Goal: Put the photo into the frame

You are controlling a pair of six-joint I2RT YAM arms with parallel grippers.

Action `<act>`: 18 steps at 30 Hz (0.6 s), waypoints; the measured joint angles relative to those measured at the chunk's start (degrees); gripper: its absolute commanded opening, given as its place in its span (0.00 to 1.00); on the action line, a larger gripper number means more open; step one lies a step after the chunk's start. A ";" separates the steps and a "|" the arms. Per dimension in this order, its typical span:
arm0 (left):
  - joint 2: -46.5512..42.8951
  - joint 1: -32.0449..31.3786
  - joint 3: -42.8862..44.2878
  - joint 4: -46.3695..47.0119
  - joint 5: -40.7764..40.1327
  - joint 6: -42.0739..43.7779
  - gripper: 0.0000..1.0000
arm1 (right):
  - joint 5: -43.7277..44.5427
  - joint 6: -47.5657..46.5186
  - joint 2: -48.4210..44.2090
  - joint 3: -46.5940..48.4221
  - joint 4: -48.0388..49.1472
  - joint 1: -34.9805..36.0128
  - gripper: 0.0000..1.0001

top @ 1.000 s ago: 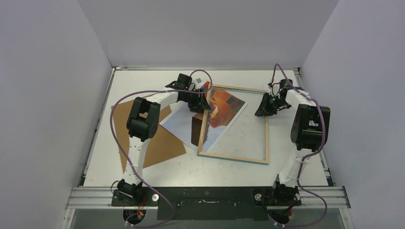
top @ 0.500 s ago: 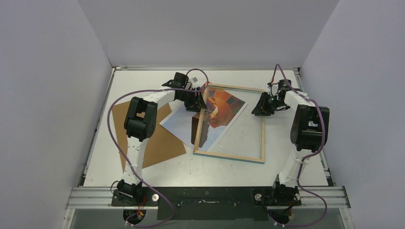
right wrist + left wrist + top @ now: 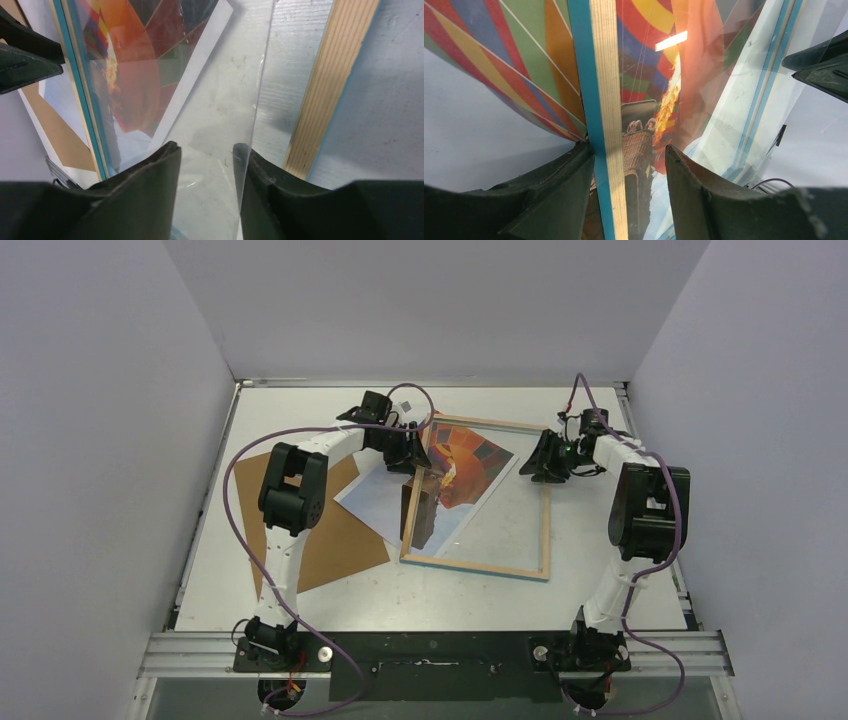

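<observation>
The frame (image 3: 475, 568) lies flat mid-table, wood-coloured back up, overlapping the right part of the photo (image 3: 375, 495). The balloon print shows through the clear pane (image 3: 225, 100). My left gripper (image 3: 412, 458) is at the frame's left rail near the far corner. In the left wrist view that rail (image 3: 604, 75) runs between the open jaws of the left gripper (image 3: 629, 147). One finger (image 3: 559, 185) touches its turquoise side and the other stands clear. My right gripper (image 3: 545, 468) is open over the pane just inside the right rail (image 3: 330, 85), with the pane's edge between its fingers (image 3: 145, 195).
A brown backing board (image 3: 340, 540) lies on the left, partly under the photo and the left arm. Grey walls close in the white table (image 3: 600, 570) on the left, far and right sides.
The frame has slid a little to the left over the photo. The right gripper has opened and moved slightly left with it. The left gripper stays at the left rail.
</observation>
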 measured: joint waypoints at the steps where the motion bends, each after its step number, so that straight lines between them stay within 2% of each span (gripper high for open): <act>1: 0.00 0.02 0.00 -0.02 0.00 0.02 0.53 | 0.00 0.13 -0.15 0.00 0.07 0.02 0.51; 4: 0.00 0.04 0.13 -0.26 0.00 0.04 0.54 | 0.04 0.24 -0.31 0.00 0.20 0.13 0.59; 18: 0.00 0.37 4.20 -8.33 -2.54 2.51 0.60 | 3.61 0.37 -0.39 3.32 -5.27 1.88 0.70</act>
